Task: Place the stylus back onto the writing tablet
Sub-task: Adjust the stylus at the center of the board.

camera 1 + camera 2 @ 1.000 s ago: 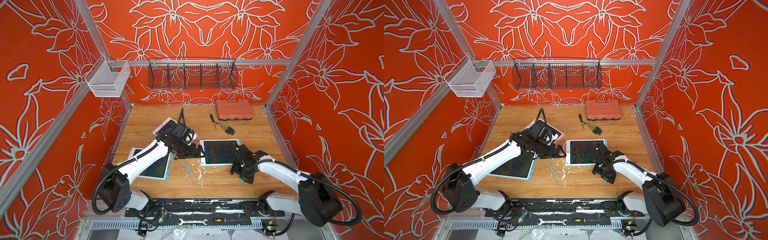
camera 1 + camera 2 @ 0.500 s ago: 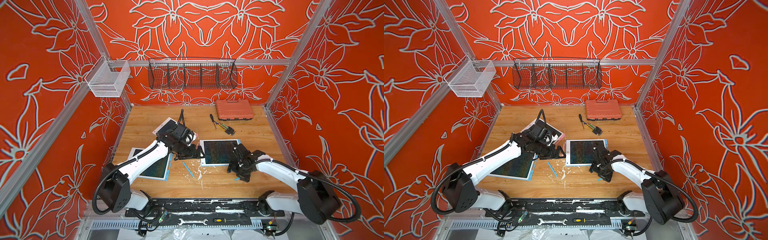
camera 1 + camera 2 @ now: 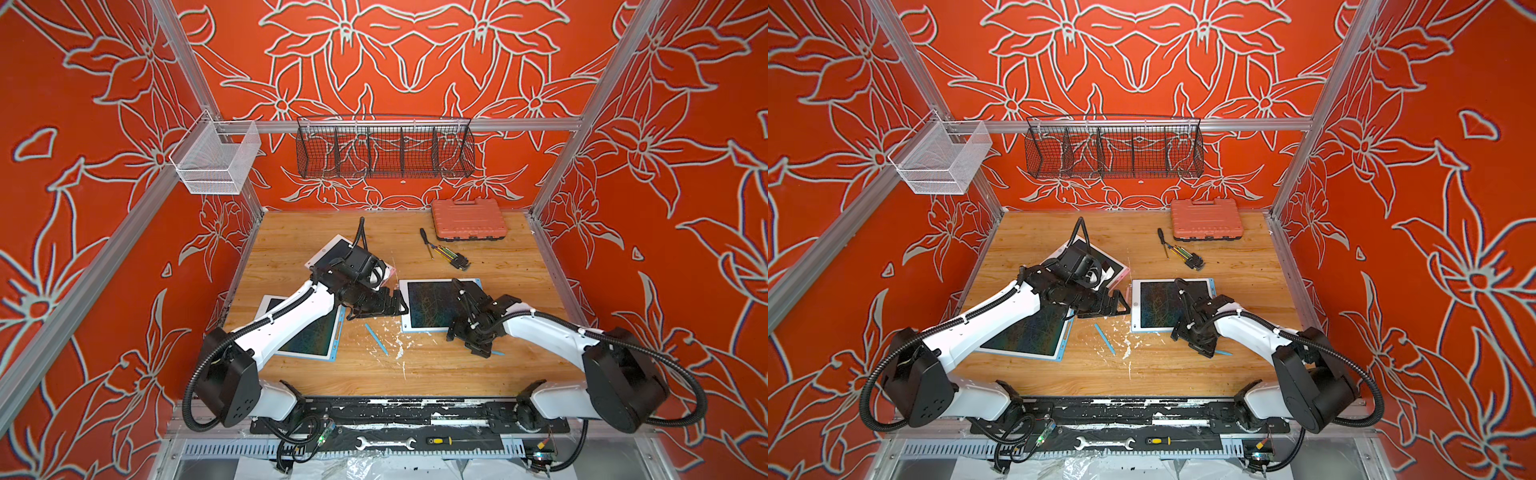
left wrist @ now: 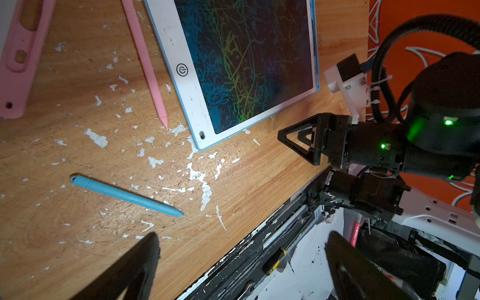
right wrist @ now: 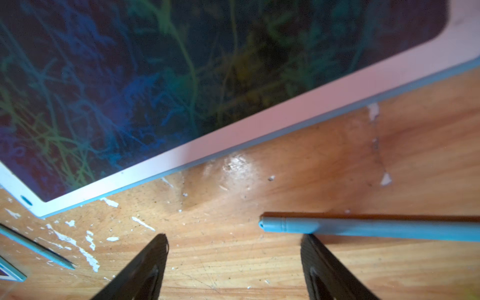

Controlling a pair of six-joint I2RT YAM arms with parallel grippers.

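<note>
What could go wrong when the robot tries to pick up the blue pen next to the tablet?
1. The right hand is open, but the blue stylus lies off to one side, by one finger. Closing now might only nudge it away.

2. The stylus is thin and flat on the wooden table, so it may slip out.

3. Another blue stylus and a pink one lie nearby, so the wrong one might end up on the writing tablet.
</note>
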